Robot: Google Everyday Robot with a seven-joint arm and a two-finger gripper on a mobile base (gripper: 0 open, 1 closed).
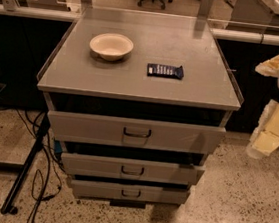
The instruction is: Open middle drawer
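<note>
The middle drawer [132, 169] is a shallow grey front with a small dark loop handle [132, 171], central of the cabinet's three. It stands pulled out a little, with a dark gap above it. The taller top drawer [135, 131] juts out farthest; the lowest drawer [129, 191] sits below and is set back. My gripper [270, 134] is the pale yellow-white shape at the right edge, hanging beside the cabinet higher than its top, well right of the handles and touching nothing.
On the grey cabinet top [73, 76] sit a cream bowl [111, 46] and a dark snack packet [165, 70]. A black stand leg and cables [27, 171] lie on the speckled floor at left. A dark counter wall runs behind; office chairs stand far back.
</note>
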